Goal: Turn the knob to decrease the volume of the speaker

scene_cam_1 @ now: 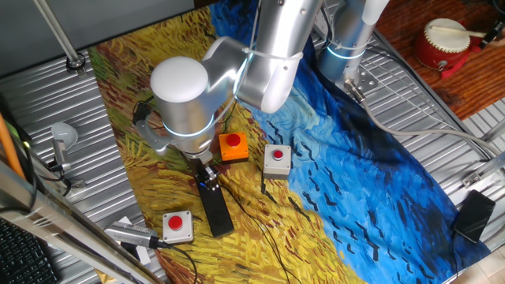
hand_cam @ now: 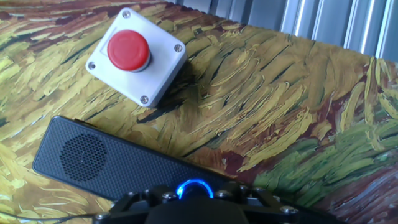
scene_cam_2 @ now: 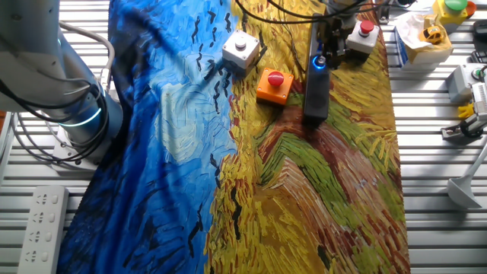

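The speaker [hand_cam: 118,165] lies flat on the tabletop [hand_cam: 261,93], stretching away beneath the gripper [scene_cam_1: 207,175]. The knob [hand_cam: 194,188] glows directly under the gripper; whether the fingers clamp it I cannot tell. Rotate about the knob's axis, without pressing sideways.

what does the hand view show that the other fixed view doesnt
Only the hand view shows the round perforated grille on the long flat black speaker bar.

Only the other fixed view shows the orange box with a red button, the grey box with a pale button and the robot's grey base.

Both show the speaker bar, its small blue-ringed knob, the two-finger gripper at that knob, a grey box with a red button and the painted cloth.
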`<state>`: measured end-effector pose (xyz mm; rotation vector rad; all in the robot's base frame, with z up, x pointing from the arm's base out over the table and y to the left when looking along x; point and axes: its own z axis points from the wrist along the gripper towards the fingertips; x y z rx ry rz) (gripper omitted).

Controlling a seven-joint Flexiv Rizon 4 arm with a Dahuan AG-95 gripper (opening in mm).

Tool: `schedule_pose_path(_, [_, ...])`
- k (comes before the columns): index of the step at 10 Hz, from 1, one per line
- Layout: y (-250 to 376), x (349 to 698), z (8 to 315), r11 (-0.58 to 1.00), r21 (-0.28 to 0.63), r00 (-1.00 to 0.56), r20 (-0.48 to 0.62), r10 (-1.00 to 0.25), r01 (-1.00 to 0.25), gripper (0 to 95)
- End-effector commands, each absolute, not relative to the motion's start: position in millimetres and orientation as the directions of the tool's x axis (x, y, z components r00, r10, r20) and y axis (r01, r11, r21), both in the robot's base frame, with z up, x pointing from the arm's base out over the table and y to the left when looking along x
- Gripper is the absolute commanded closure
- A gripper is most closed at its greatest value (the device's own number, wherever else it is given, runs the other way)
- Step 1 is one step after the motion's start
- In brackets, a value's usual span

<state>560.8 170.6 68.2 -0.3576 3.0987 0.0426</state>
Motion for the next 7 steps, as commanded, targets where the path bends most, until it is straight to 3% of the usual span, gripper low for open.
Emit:
schedule_pose_path(1, [170.9,561.2,68.0,0.974,0.024,-0.975,-0.026,-0.223,-0.223,57.0])
schedule_pose_path(7, [171.6,560.0,66.3,0.974,0.025,-0.974,-0.02,-0.226,-0.226,57.0])
